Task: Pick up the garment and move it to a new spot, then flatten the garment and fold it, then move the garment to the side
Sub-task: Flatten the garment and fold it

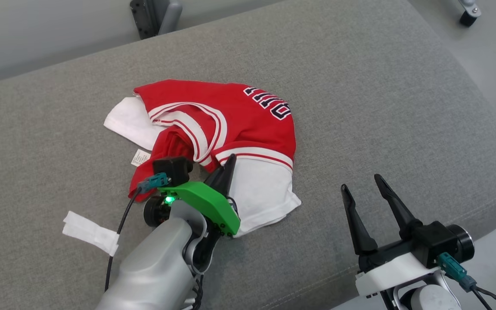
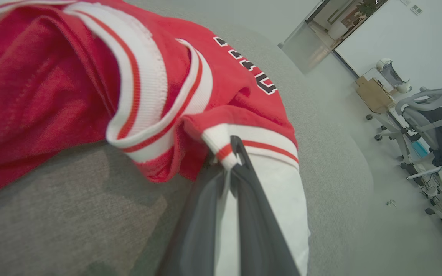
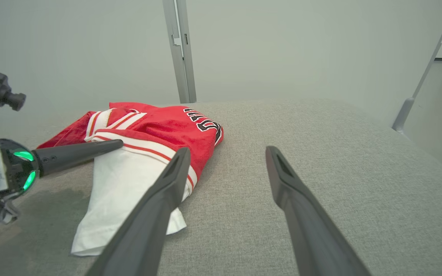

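Note:
The garment (image 1: 235,120) is a red and white jersey with dark lettering, lying crumpled on the grey cushion (image 1: 360,86). My left gripper (image 1: 230,160) is shut on its near side. In the left wrist view the two dark fingers (image 2: 251,199) press together on the garment (image 2: 159,84) at the red-and-white striped band, with white cloth pinched between them. From the right wrist view the left gripper (image 3: 118,144) lies on the garment (image 3: 159,130) where red meets white. My right gripper (image 1: 361,181) stands open to the right of the garment, apart from it, with bare cushion between its fingers (image 3: 227,150).
A piece of white tape is stuck to the cable to the left of my left arm. The cushion's rounded edge (image 1: 489,215) falls away to the floor at the right. An office chair (image 2: 436,111) and a caster (image 1: 467,17) stand on the floor beyond.

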{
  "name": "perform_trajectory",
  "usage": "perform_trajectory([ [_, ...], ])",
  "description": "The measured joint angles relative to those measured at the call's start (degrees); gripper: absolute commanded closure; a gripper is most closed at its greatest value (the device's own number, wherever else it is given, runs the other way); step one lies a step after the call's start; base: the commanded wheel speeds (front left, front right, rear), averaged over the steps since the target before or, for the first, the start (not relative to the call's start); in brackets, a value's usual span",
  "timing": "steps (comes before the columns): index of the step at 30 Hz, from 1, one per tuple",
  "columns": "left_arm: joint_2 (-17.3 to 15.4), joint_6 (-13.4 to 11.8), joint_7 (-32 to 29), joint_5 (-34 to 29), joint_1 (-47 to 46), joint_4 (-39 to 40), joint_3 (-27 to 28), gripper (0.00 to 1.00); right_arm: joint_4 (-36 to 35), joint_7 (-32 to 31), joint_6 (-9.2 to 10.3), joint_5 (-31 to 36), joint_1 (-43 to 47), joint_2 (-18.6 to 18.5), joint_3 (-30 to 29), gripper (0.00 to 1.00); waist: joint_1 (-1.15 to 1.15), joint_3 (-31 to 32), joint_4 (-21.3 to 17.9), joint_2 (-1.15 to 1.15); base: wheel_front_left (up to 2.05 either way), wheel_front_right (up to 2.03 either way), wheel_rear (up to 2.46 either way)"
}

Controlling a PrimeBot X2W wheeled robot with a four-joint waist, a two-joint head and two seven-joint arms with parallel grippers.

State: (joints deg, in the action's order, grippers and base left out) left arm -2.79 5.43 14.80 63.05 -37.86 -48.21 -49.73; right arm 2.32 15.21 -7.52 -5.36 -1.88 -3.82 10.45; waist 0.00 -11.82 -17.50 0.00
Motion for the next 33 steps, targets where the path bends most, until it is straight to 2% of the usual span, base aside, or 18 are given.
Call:
perform_trajectory([
  [7,0.01,-1.15,0.11,-5.1,-2.94,6.99,2.76,1.0,0.41,0.0,0.0,-0.6,0.88,0.66,0.98,0.0,0.0,4.18,0.18,0.0,0.0,0.0,0.0],
  [16,-0.04,-1.94,-4.21,3.39,-16.89,11.29,5.66,1.0,1.13,0.0,0.0,-2.07,3.09,0.92,2.08,0.0,0.0,9.54,-2.41,0.0,0.0,0.0,0.0],
  [23,-0.12,-2.18,-4.85,9.07,-32.63,7.4,9.75,1.0,1.53,0.0,0.0,-2.65,4.33,0.94,2.38,0.0,0.0,12.18,-7.5,0.0,0.0,0.0,0.0],
  [26,0.01,-1.64,-3.71,9.02,-37.73,5.33,9.67,1.0,1.54,0.0,0.0,-2.71,4.93,0.9,2.02,0.0,0.0,13.15,-8.88,0.0,0.0,0.0,0.0],
  [30,-0.11,-0.2,-2.54,8.89,-38.48,1.87,10.1,1.0,1.24,0.0,0.0,-2.71,5.48,0.94,0.96,0.0,0.0,14.38,-9.35,0.0,0.0,0.0,0.0],
  [33,-0.52,0.54,-2.55,9.55,-34.3,-0.97,9.78,1.0,1.15,0.0,0.01,-2.71,6.06,0.87,0.46,0.0,0.0,14.7,-8.51,0.0,0.0,0.0,0.0],
])
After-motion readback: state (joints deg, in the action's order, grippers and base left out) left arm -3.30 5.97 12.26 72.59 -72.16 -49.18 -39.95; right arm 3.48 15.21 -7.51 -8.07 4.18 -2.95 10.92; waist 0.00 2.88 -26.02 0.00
